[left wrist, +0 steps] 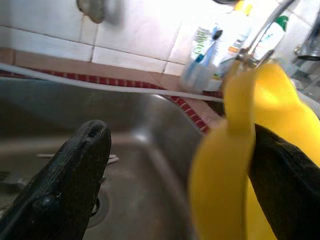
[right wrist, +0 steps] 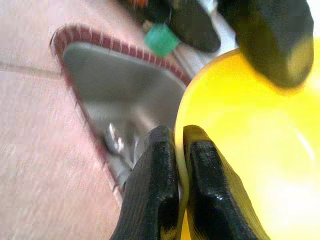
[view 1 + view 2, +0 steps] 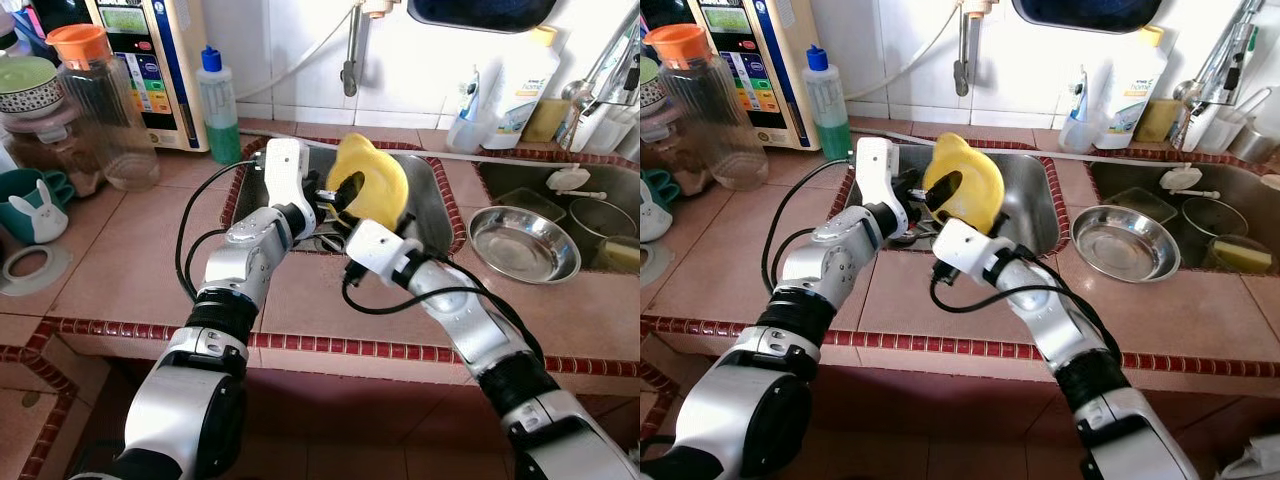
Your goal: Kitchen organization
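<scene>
The yellow bowl [image 3: 372, 182] is held up over the sink [image 3: 436, 187], so drips can fall in. The right gripper [image 2: 179, 150] pinches its rim tight (one finger inside, one outside). The left gripper [image 1: 170, 165] is wide open around the other edge, maybe to take it.

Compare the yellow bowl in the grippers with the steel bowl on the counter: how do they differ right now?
The yellow bowl is tipped on edge over the left sink, pinched at its rim by the right gripper, with the left gripper at it too; the steel bowl sits flat and untouched on the counter. Yellow looks matte and deeper, steel shiny and shallow. Both look empty.
</scene>
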`<state>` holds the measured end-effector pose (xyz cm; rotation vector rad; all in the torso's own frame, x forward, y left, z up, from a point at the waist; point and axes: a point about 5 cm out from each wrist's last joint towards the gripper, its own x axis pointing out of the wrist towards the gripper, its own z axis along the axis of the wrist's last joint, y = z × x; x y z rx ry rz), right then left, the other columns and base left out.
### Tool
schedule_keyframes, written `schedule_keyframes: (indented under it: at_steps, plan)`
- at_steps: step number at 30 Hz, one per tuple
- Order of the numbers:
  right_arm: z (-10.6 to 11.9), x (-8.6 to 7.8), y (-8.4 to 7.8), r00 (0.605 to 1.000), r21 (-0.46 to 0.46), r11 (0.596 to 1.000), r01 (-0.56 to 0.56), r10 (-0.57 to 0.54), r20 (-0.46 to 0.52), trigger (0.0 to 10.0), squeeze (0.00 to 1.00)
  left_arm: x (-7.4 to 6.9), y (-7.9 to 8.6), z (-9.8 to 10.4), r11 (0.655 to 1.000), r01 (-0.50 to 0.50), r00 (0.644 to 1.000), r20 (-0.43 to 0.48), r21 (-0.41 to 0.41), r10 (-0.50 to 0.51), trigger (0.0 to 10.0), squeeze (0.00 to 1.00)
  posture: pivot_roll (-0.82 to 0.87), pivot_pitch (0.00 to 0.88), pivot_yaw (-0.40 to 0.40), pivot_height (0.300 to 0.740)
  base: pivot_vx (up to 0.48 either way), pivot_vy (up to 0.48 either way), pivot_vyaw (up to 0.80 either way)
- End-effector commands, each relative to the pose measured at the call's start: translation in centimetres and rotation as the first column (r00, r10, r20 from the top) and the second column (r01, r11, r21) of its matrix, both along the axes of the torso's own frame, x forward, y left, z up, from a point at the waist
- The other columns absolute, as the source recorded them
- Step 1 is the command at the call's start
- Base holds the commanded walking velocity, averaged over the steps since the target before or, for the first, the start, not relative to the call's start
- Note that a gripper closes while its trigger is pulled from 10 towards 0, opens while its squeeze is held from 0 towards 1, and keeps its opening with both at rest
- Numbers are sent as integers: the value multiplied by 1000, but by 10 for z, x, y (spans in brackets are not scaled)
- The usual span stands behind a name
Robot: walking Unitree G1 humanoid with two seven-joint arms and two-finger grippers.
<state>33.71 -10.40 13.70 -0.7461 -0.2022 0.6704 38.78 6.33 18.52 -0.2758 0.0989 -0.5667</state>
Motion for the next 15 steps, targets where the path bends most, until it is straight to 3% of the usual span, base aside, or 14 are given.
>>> schedule_keyframes:
  at_steps: [1, 3, 4, 5, 6, 7, 8, 9, 11, 12, 13, 14, 15]
  plan:
    - [12, 0, 1, 999, 11, 1000, -11, 10, 32, 0, 0, 1, -1, 1, 1000, -5, 1000, 3, 12, 5, 10000, 0, 95, 0, 7, 740, 0, 0, 0]
    - [14, -2, 2, 999, 13, 1000, -19, 18, 35, 0, 0, 1, -1, -2, 1000, -6, 1000, -3, 25, 6, 10000, 0, 93, 0, 7, 740, 0, 0, 0]
    - [16, -2, 3, 999, 15, 999, -28, 27, 40, 0, 0, 1, -2, -4, 1000, -1, 1000, -7, 24, 1, 9098, 0, 92, 0, 7, 740, 0, 0, 0]
    - [18, -3, 5, 998, 17, 999, -35, 34, 44, 0, 0, 0, -3, -4, 1000, 3, 1000, -10, 23, -3, 9098, 0, 92, 0, 7, 740, 0, 0, 0]
    - [20, -3, 7, 998, 23, 999, -44, 43, 51, 0, 0, 0, -3, -6, 1000, 6, 1000, -10, 26, -5, 0, 0, 91, 0, 7, 740, 0, 0, 0]
    - [23, -3, 9, 997, 32, 998, -54, 52, 63, 0, 0, -1, -6, -8, 999, 18, 1000, -12, 35, -18, 2078, 0, 87, 0, 7, 740, 0, 0, 0]
    - [24, -4, 10, 996, 35, 998, -56, 53, 67, 0, 0, -2, -7, -9, 999, 26, 1000, -14, 38, -25, 2078, 0, 86, 0, 6, 740, 0, 0, 0]
    - [25, -4, 11, 996, 36, 998, -55, 53, 66, 0, 0, -3, -9, -10, 999, 30, 999, -21, 30, -29, 5882, 0, 84, 0, 6, 740, 0, 0, 0]
    - [26, -3, 14, 996, 42, 997, -61, 59, 63, 0, 0, -4, -11, -12, 999, 30, 999, -27, 29, -29, 10000, 0, 84, 0, 3, 740, 0, 0, 0]
    - [27, -4, 15, 996, 44, 997, -64, 61, 63, 0, 0, -4, -11, -13, 999, 28, 999, -30, 29, -27, 10000, 0, 84, 0, 3, 740, 0, 0, 0]
    - [28, -4, 18, 996, 48, 996, -73, 70, 64, 0, 0, -3, -10, -15, 999, 22, 999, -33, 26, -21, 3882, 0, 84, 0, 3, 740, 0, 0, 0]
    - [29, -4, 19, 995, 49, 996, -74, 71, 65, 0, 0, -3, -10, -15, 999, 22, 999, -33, 26, -21, 3882, 0, 84, 0, 3, 740, 0, 0, 0]
    - [29, -5, 20, 995, 49, 996, -80, 77, 65, 0, 0, -3, -9, -16, 1000, 17, 999, -40, 18, -17, 0, 0, 82, 0, -5, 740, 0, 0, 0]
